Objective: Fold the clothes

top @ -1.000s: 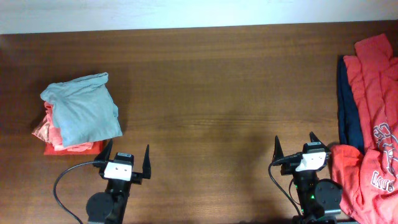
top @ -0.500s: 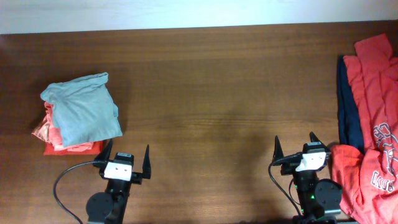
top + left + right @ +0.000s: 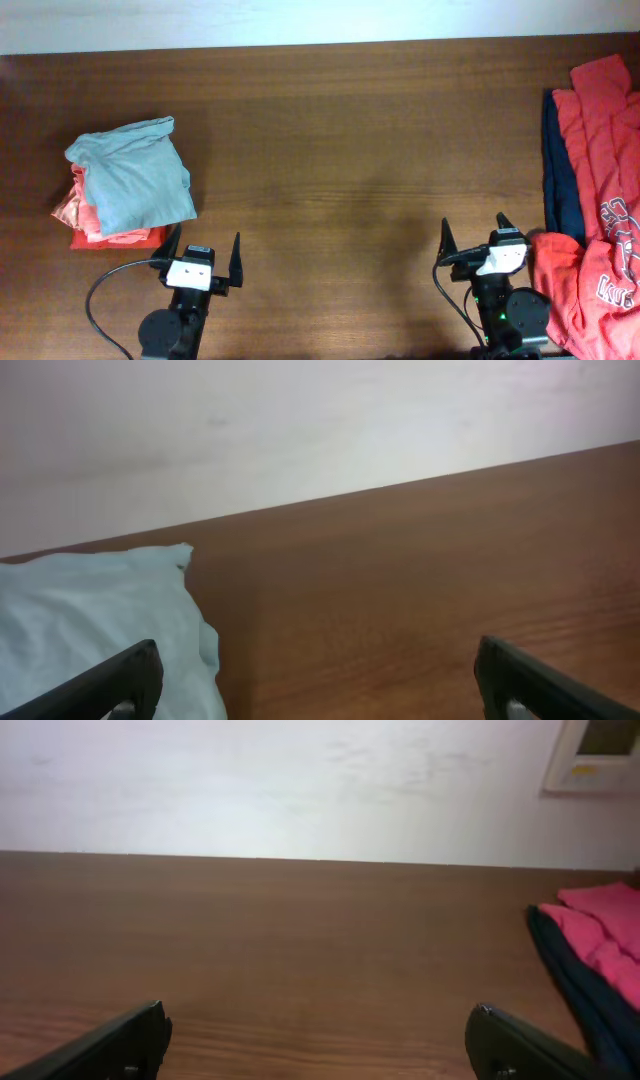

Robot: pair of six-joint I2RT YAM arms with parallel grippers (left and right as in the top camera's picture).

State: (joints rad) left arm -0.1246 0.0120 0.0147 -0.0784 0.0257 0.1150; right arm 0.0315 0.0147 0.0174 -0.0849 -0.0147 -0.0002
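Dark wood table [image 3: 330, 150], pale wall behind. Left gripper [image 3: 207, 238] and right gripper [image 3: 472, 224] sit at the near edge, jaws spread wide, nothing held. Grey-blue shirt [image 3: 130, 180] lies folded on a coral stack [image 3: 100, 238] at left. Unfolded coral T-shirts [image 3: 600, 180] and navy shirt [image 3: 558, 190] are heaped at the right edge. Risk: the layers overlap, so one pinch may lift two garments together or drag the heap off the edge.
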